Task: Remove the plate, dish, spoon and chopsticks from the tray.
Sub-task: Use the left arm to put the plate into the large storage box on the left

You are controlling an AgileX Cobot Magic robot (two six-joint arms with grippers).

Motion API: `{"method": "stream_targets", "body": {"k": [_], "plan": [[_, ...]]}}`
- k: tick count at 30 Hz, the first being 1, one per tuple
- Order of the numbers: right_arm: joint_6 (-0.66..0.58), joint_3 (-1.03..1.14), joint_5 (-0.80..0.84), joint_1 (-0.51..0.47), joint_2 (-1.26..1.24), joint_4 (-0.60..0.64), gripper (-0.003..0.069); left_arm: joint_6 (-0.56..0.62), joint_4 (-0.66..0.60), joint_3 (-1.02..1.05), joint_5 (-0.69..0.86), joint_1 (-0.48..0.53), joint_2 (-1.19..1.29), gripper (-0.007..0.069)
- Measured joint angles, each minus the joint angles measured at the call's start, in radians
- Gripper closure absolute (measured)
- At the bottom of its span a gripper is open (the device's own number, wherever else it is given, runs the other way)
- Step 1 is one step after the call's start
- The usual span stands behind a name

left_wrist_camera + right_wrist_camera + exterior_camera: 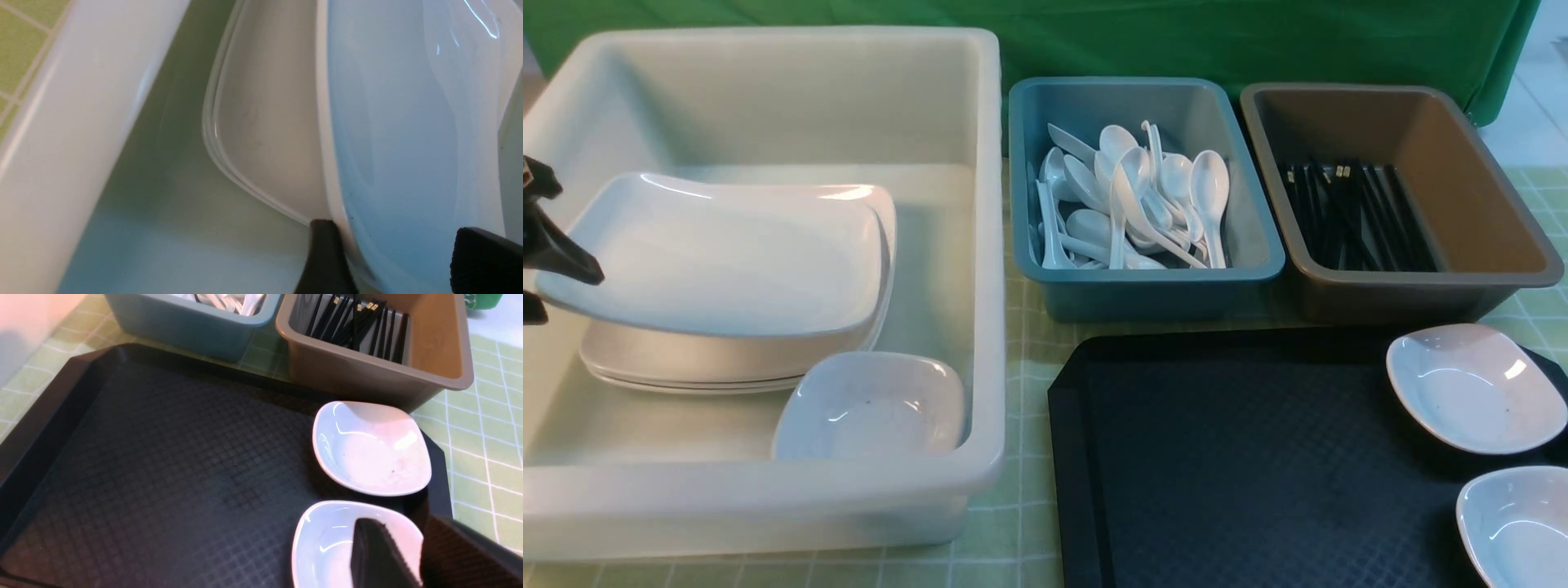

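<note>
Plate [727, 253] rim sits between the jaws of the left pincer [568, 294], inside the white tub [768, 506]. The jaws stand well apart on either side of that thin rim, so the pincer looks open rather than pinching. The plate is tilted, high at the pincer and low on its far side, where it rests on the stack [686, 367] of similar plates just past the fingertips. That tilt suggests a plate being let down edge-first so that it settles onto the pile. Further to this pincer's right, beside the stack, the tub also holds one small dish [874, 408].

Well to the right of the left pincer and farther back, a blue bin [1143, 290] holds a heap of white spoons [1127, 196]. The brown bin [1421, 286] next to it holds black chopsticks [1347, 212] lying lengthwise.

The tray [1217, 457] spreads between the two pincers, and neither spoon nor chopsticks show on it. Two dishes sit at its right end. The right pincer [416, 555] hangs still, high up and short of the near dish [1519, 523]. It has not closed on the rim. The far dish [1470, 388] lies just beyond the near one, and the brown bin is straight ahead past that.
</note>
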Motion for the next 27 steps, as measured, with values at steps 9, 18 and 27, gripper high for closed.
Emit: {"method": "stream_targets", "body": {"k": [9,18,27], "plan": [[0.000,0.000,0.005,0.000,0.000,0.000,0.0481,0.015,0.005,0.000,-0.050,-0.039,0.094,0.0163],[0.000,0.000,0.021,0.000,0.000,0.000,0.0481,0.000,0.014,-0.004,-0.110,-0.070,0.116,0.0130],[0.000,0.000,0.023,0.000,0.000,0.000,0.0470,-0.053,0.118,-0.019,-0.013,-0.070,0.116,0.0130]]}}
